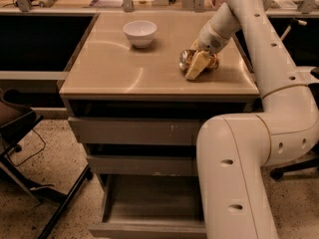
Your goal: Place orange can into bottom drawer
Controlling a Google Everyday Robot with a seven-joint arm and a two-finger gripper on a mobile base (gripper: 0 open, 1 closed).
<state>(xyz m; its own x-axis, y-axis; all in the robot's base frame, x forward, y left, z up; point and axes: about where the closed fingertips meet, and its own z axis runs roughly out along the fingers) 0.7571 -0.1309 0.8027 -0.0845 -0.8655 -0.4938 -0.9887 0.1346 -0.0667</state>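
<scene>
The orange can (186, 59) lies on its side at the right of the tan cabinet top (109, 68), silver end facing left. My gripper (200, 62) reaches down from the white arm (239, 14) and sits right at the can, covering its middle. The can rests on the top. The bottom drawer (149, 203) stands pulled open at the foot of the cabinet, its grey floor showing and nothing in it. My arm's big lower link (234, 183) hides the drawer's right side.
A white bowl (140, 32) stands at the back of the cabinet top, left of the can. Two upper drawers (134, 131) are pushed in. A dark chair (15, 126) and its legs stand at the left on the speckled floor.
</scene>
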